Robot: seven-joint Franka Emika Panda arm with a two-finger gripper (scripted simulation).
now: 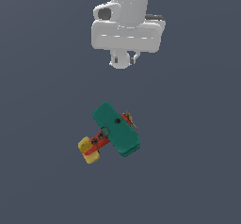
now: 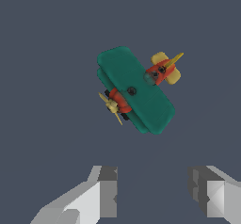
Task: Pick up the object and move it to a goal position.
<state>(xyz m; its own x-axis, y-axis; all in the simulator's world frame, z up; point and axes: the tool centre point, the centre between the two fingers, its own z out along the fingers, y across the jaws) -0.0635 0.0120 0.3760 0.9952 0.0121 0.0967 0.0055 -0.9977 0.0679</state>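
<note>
Toy biplane [image 1: 111, 132] [image 2: 136, 89] lies on the dark grey table [image 1: 42, 171] [image 2: 47, 53], teal wings up, yellow tail toward exterior view's left, propeller toward its right. Nothing touches it. Gripper [image 1: 124, 60] [image 2: 155, 192] hangs above, well apart from plane. Wrist view: jaws spread wide w/ bare table between the fingers [image 2: 106, 190], holding nothing.

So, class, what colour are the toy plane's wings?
Teal green wings, clearest in the wrist view.

teal-winged, red-bodied, yellow-tailed biplane [image 1: 114, 128]; white claw [image 1: 125, 58].
</note>
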